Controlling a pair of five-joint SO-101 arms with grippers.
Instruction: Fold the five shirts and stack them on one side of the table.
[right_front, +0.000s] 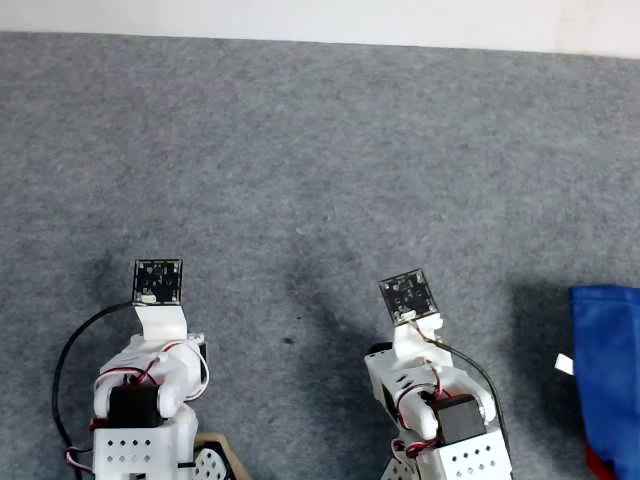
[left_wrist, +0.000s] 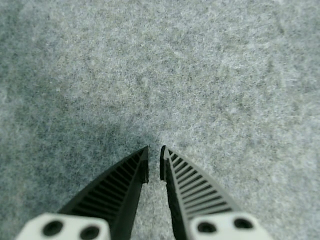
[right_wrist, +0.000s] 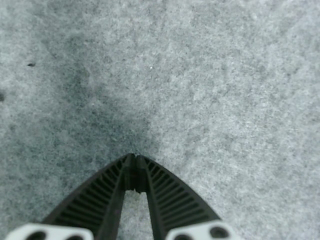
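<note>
Well away from the blue shirt (right_front: 608, 370), the left gripper (left_wrist: 154, 162) sits barely apart, the right gripper (right_wrist: 135, 172) tips together — a long reach could bunch or drag the cloth.

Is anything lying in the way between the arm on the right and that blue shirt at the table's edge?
Nothing visible does. Only the grey felt of the table lies between the right end effector, which is shut on nothing, and the blue shirt at the table's right edge.
</note>
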